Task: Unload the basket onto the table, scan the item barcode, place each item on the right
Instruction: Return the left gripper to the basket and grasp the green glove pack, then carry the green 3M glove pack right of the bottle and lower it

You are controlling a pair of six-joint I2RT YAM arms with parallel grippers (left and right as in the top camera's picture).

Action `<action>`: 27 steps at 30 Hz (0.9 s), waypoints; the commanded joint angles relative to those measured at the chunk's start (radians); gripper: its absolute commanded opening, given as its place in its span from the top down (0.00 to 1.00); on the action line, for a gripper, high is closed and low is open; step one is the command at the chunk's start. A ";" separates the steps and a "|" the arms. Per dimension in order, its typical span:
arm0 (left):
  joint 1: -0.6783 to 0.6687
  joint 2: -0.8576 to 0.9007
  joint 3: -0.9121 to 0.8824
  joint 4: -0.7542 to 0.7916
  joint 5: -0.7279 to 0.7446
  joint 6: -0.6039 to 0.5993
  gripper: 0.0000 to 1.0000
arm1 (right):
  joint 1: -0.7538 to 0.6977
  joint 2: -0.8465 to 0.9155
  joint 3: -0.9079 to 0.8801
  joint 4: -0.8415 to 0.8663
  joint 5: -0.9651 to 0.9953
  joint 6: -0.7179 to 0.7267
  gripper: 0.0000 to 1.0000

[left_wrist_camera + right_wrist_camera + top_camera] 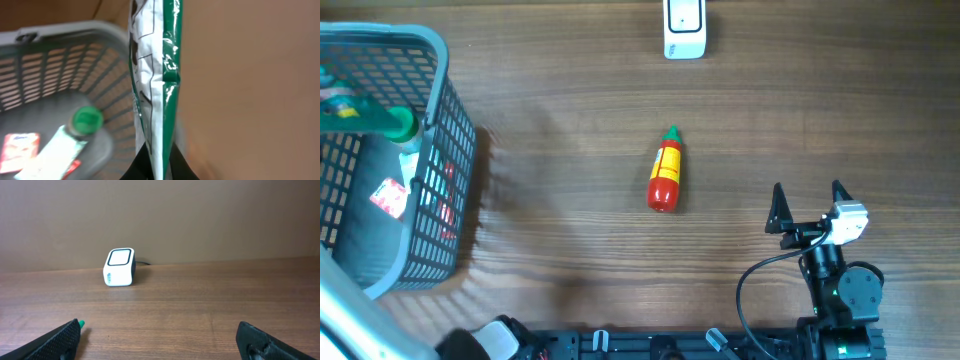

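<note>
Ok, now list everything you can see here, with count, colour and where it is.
Table: one, brown wood, under everything.
Basket: one, grey, at the table's left edge.
Capped bottle: one, green cap, lying in the basket.
Small packet: one, red and white, on the basket floor.
Sauce bottle: one, red with a green tip, lying mid-table.
Scanner: one, white, at the far edge.
Pouch: one, green and white, held above the basket.
Left end effector: one, dark, shut on the pouch.
Right end effector: one, black, open and empty, near right.
</note>
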 commanded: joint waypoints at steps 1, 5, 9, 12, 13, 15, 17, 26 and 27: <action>-0.012 -0.078 0.010 0.034 0.119 -0.060 0.96 | 0.002 -0.009 -0.001 0.003 -0.008 -0.008 0.00; -0.076 -0.137 0.010 0.036 0.158 -0.055 0.96 | 0.002 -0.009 -0.001 0.003 -0.008 -0.008 0.00; -0.210 -0.171 0.010 0.035 0.159 0.027 0.96 | 0.002 -0.009 -0.001 0.003 -0.008 -0.009 0.00; -0.388 -0.175 0.010 0.011 0.158 0.150 0.96 | 0.002 -0.009 -0.001 0.003 -0.008 -0.009 0.00; -0.437 -0.172 0.010 -0.004 0.158 0.180 0.96 | 0.002 -0.009 -0.001 0.003 -0.008 -0.008 0.00; -0.535 -0.158 0.010 -0.039 0.158 0.232 0.96 | 0.002 -0.009 -0.001 0.003 -0.008 -0.008 0.00; -0.617 -0.137 0.010 -0.079 0.158 0.272 0.96 | 0.002 -0.009 -0.001 0.003 -0.008 -0.008 0.00; -0.830 0.013 0.010 -0.245 0.158 0.354 0.96 | 0.002 -0.009 -0.001 0.003 -0.008 -0.008 0.00; -0.848 0.033 0.010 -0.250 0.158 0.354 0.96 | 0.002 -0.009 -0.001 0.003 -0.008 -0.008 0.00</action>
